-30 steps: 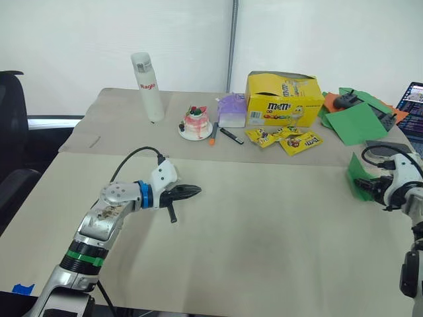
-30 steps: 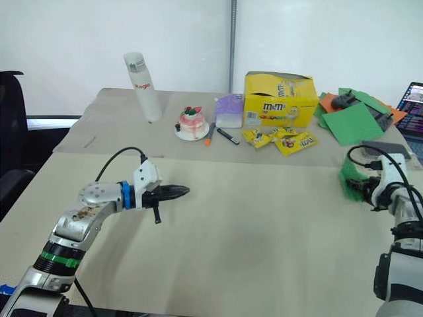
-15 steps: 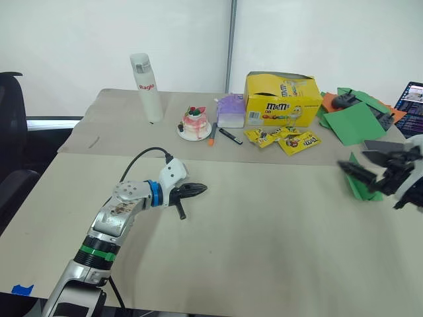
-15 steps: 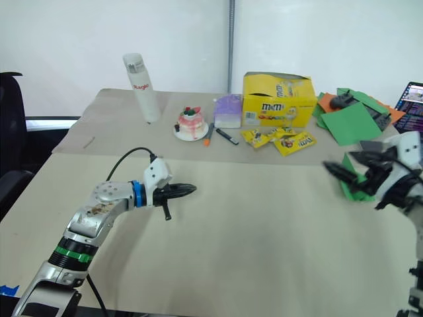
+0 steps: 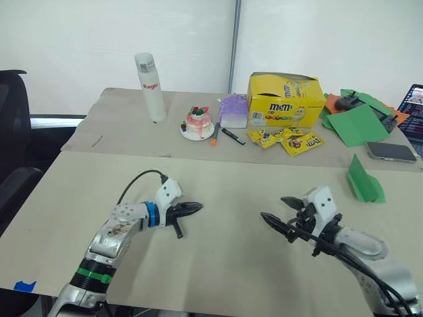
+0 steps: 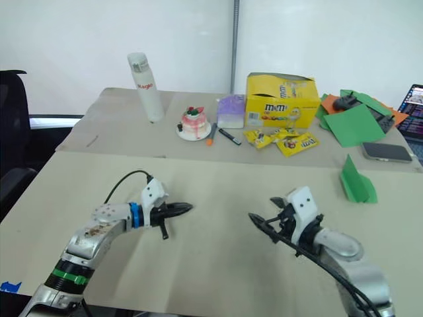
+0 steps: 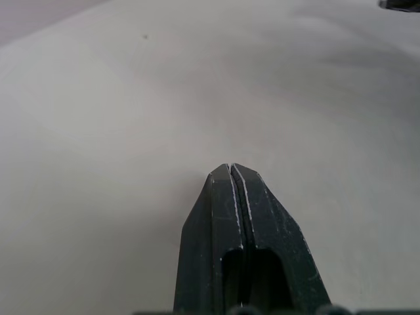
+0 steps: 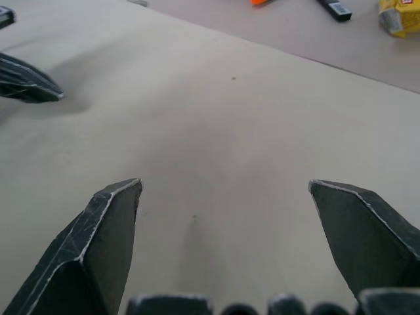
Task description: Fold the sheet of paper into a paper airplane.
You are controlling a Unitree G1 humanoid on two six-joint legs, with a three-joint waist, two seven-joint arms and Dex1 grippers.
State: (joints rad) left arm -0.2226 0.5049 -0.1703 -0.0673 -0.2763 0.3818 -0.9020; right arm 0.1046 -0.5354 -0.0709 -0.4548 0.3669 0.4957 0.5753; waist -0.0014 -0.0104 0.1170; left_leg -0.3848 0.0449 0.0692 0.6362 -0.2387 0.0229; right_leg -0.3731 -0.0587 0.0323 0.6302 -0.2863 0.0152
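The sheet of paper (image 5: 365,179) is a bright green folded wedge with one flap standing up. It lies alone on the table near the right edge. My right gripper (image 5: 274,209) hovers low over the table's middle, well to the left of the paper, open and holding nothing; the right wrist view shows its fingers (image 8: 105,223) spread wide over bare table. My left gripper (image 5: 198,207) is shut and empty, pointing right toward the right gripper, with a gap of bare table between them. Its two fingers (image 7: 216,197) are pressed together in the left wrist view.
Along the back stand a white bottle (image 5: 151,86), a small cake on a plate (image 5: 197,123), pens (image 5: 225,135), a yellow M&M's box (image 5: 285,99) and candy packets (image 5: 292,140). Larger green and orange sheets (image 5: 357,122), a phone (image 5: 391,151) and a laptop (image 5: 416,109) are at the back right.
My right gripper has opened and let go of the green paper, which now lies at the table's right side. The arm swung left to the table's middle. The left gripper barely moved.
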